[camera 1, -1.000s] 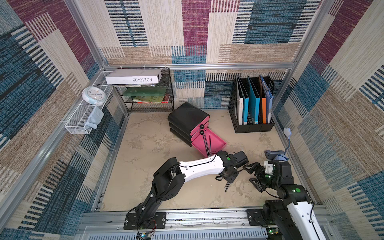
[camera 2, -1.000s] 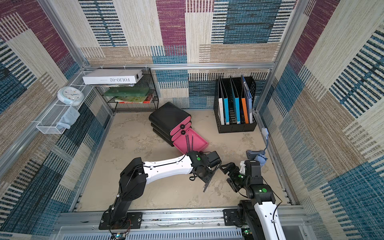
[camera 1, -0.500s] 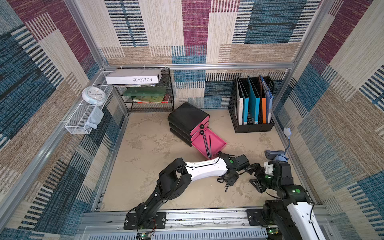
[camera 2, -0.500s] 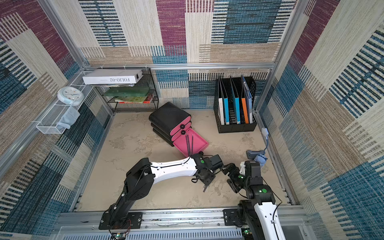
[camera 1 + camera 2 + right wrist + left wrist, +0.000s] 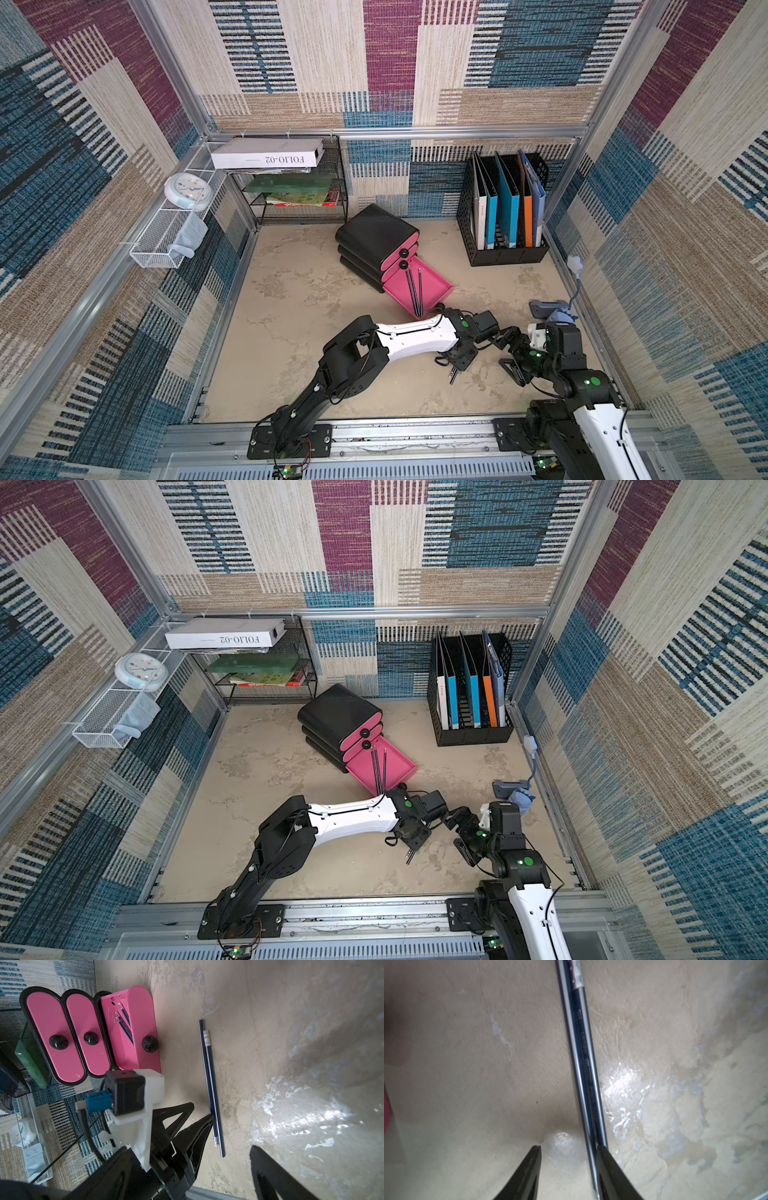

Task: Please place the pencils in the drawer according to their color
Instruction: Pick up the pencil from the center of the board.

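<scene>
Half-open, empty left pincer (image 5: 569,1148) has two thin dark navy pencils (image 5: 581,1043) against one finger; closing may catch only one.

Both top views give you bright, even light. Glare marks the tabletop (image 5: 618,1084) just beyond the left gripper (image 5: 569,1150); that wrist view is soft.

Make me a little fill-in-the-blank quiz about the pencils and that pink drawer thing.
The open pink drawer holds ___ dark pencils.
___ navy pencils lie side by side on the table.
Of the three stacked drawers, the ___ one is pulled out.
The jaws of the left gripper stand ___.
Missing words: three, two, bottom, open.
</scene>
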`<state>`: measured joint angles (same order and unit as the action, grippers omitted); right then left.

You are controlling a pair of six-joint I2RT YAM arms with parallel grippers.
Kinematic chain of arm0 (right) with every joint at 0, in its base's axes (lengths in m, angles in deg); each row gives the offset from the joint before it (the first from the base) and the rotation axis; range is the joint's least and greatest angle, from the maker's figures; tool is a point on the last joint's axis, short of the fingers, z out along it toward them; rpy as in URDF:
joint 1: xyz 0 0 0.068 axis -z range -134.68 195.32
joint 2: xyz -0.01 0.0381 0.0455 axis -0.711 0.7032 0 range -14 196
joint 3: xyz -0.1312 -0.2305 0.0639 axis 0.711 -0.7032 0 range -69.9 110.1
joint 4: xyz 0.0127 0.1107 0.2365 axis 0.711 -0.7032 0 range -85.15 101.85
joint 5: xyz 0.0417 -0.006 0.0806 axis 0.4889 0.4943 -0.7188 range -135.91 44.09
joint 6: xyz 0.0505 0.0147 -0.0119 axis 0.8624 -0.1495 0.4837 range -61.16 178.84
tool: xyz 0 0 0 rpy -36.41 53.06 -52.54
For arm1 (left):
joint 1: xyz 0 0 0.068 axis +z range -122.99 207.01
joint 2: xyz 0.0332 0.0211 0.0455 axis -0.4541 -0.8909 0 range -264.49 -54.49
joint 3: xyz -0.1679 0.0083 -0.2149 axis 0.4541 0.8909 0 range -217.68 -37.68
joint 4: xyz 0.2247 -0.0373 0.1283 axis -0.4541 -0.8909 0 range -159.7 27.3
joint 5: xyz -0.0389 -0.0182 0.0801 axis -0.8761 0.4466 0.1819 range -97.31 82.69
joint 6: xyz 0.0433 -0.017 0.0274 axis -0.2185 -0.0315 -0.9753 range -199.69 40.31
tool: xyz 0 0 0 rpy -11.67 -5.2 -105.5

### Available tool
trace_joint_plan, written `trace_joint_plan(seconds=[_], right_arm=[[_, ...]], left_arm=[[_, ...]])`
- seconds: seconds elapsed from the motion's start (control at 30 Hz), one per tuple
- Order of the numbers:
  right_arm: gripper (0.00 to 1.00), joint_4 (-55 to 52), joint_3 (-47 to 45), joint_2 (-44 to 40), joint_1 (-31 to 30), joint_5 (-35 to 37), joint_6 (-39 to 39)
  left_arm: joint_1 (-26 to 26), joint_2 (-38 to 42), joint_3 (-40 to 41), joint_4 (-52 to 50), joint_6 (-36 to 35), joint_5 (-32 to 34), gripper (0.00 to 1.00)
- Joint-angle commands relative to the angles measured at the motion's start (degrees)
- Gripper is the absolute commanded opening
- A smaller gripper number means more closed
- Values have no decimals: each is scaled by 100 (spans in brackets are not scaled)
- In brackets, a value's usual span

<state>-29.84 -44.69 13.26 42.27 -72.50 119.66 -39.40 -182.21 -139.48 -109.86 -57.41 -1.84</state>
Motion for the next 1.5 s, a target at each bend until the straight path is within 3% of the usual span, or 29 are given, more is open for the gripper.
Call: trace_joint_plan(seconds=[0.0, 0.43, 0.6, 1.03, 1.23, 1.47], right_arm=[[93, 26, -16, 6, -5, 49, 9], [93, 43, 2, 29, -7, 40, 18], [93, 21, 18, 24, -1, 40, 9], [93, 64, 77, 100, -2, 18, 0], [93, 91, 98, 98, -5, 5, 30], [93, 146, 67, 39, 0, -26, 115]], left_arm=[[20, -52, -51, -59, -31, 160, 47], [127, -182, 47, -175, 229, 263, 44], [137, -218, 82, -150, 241, 186, 34], [172, -248, 279, -86, 290, 170, 18], [200, -228, 331, -39, 315, 86, 0], [344, -95, 430, 69, 348, -30, 0]])
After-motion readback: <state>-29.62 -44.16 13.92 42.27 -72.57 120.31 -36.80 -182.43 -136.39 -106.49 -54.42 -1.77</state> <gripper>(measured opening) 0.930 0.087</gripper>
